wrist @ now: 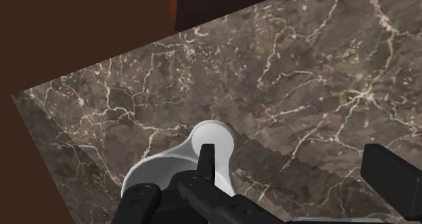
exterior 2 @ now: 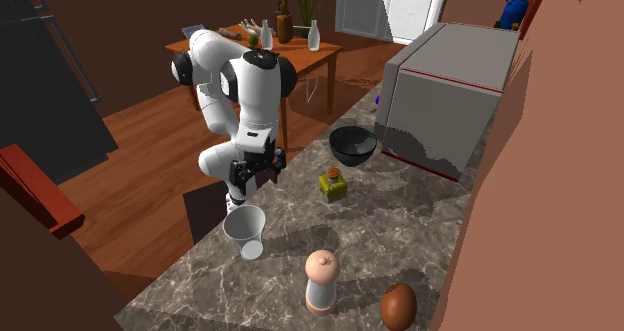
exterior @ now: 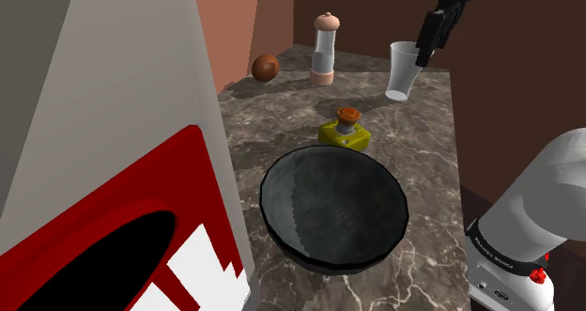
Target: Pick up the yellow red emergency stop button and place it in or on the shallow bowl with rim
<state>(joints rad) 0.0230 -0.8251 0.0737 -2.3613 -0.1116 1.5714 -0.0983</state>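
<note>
One emergency stop button (exterior: 346, 129) | yellow box base | reddish round cap | upright

This was a home, and the spot was a kitchen. A long counter (exterior 2: 400, 239) of dark stone with white veins ran beside a brown wall (exterior 2: 540, 179). On it stood things for cooking and eating: a dark bowl (exterior 2: 352, 144), a white cup (exterior 2: 245, 229), a tall grinder (exterior 2: 322, 281) and a big grey box (exterior 2: 445, 84) that looked like a kitchen machine. Past the counter lay a wooden floor (exterior 2: 140, 149). A wooden table (exterior 2: 300, 54) stood there with bottles (exterior 2: 314, 36) on it. A white door (exterior 2: 400, 4) was at the back.
</note>
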